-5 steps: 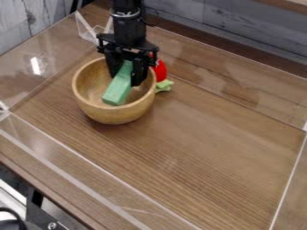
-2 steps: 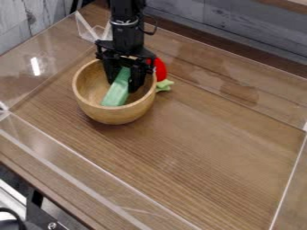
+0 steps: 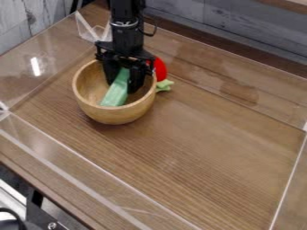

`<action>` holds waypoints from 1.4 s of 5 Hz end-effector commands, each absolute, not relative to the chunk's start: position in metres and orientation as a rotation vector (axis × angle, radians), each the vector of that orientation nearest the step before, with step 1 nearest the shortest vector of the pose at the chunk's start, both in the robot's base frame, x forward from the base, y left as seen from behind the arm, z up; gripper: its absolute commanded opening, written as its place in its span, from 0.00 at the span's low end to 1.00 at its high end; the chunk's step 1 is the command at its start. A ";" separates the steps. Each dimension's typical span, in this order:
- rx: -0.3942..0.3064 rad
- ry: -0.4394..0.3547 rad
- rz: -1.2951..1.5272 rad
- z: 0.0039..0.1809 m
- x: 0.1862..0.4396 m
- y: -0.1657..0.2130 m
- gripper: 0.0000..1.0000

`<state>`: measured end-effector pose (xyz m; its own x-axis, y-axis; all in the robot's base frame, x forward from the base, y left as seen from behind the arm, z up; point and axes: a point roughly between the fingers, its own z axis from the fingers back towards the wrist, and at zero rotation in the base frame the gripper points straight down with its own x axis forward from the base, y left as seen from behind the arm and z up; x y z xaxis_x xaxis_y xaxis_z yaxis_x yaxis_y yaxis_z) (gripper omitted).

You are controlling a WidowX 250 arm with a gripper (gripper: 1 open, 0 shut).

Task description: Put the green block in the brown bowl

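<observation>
The brown bowl [image 3: 86, 101] stands at the left of the wooden table. Inside it leans the green block [image 3: 117, 92], tilted, its lower end on the bowl's floor and its upper end between my fingers. My gripper [image 3: 124, 77] points straight down over the bowl's far side and is shut on the block's upper part. A black finger [image 3: 108, 68] shows on each side of the block.
A red rounded object with a small green leaf [image 3: 160, 72] lies just behind the bowl to the right, touching the rim. Clear plastic walls [image 3: 36, 54] fence the tabletop on all sides. Wooden surface [image 3: 204, 153] stretches to the right and front.
The gripper with the green block has sunk slightly into the bowl since the earliest frame; from the middle frame to now nothing has moved.
</observation>
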<state>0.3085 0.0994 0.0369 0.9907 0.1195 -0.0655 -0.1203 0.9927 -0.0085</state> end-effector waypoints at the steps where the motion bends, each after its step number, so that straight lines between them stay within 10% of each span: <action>1: 0.000 0.038 0.128 0.044 0.311 0.104 0.00; 7: 0.009 0.049 0.143 0.034 0.312 0.106 0.00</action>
<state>0.3082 0.1018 0.0273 0.9876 0.1350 -0.0801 -0.1350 0.9908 0.0047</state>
